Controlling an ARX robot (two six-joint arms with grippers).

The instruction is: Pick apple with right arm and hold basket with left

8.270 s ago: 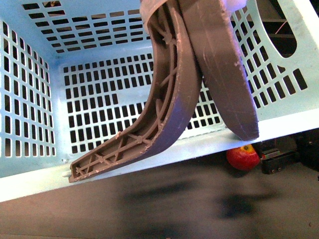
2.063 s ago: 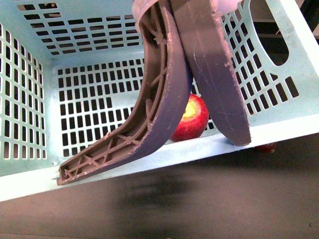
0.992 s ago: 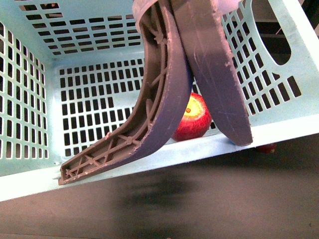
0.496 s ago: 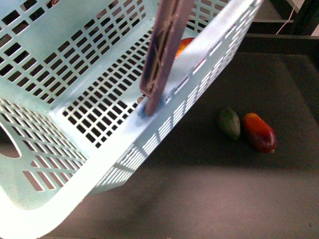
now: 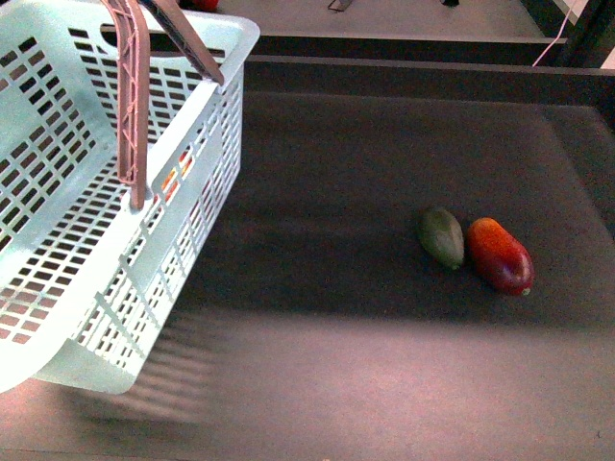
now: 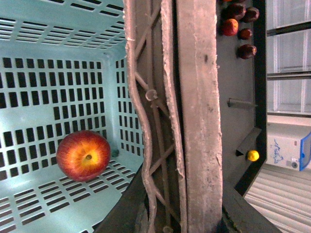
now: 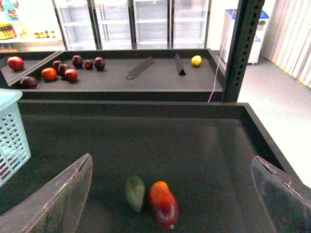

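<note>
Over on the left, the basket (image 5: 86, 240) hangs tilted by its two raised handles (image 5: 133, 106), and it looks to be clear of the dark table (image 5: 336, 173). The apple (image 6: 83, 155) lies on the basket's slotted floor, near a corner. So both halves of the job appear done: fruit in, basket held.

The left gripper (image 6: 182, 213) sits above the handles with its dark fingers close on either side of them. As far as I can tell, it is clamped on the pair.

Further right, the avocado (image 5: 441, 237) and mango (image 5: 500, 255) lie side by side on the table, touching or nearly so. The right gripper (image 7: 171, 159) is held back in front of them, tilted down, its fingers spread wide and holding nothing. I'd say little is left beyond keeping the basket steady.
</note>
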